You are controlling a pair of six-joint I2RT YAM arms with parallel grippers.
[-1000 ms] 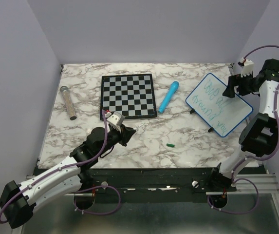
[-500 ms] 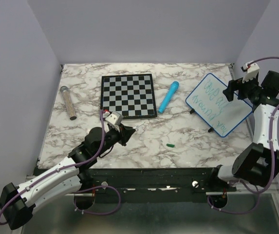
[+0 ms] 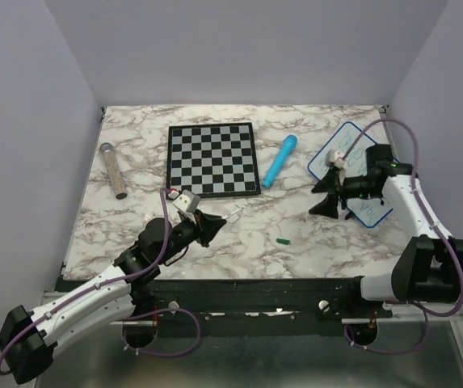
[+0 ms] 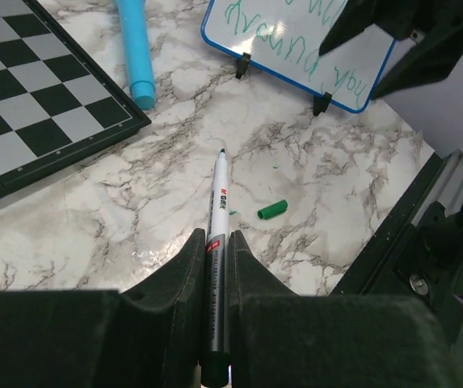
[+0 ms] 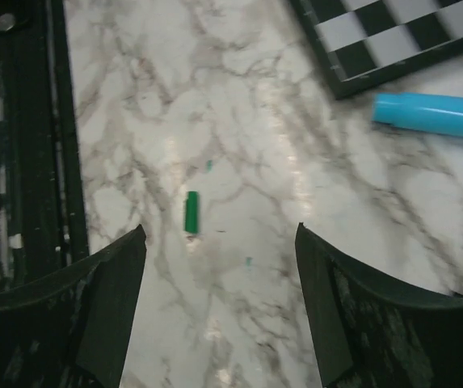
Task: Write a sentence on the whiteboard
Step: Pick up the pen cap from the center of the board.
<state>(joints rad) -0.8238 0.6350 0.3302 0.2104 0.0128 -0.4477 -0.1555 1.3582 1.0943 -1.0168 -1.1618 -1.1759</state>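
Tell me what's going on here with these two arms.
The left gripper is shut on an uncapped marker, held over the table with its tip toward the whiteboard. That sits at the far right with green writing on it. The right gripper hangs open in front of it, above the green cap lying on the table.

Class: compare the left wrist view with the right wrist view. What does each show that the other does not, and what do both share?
Left wrist only: the left gripper shut on a marker, and the whiteboard with its green sentence. Right wrist only: a look between the fingers of the right gripper, open, nothing between them. Both: the green cap, blue tube, checkered board and marble table.
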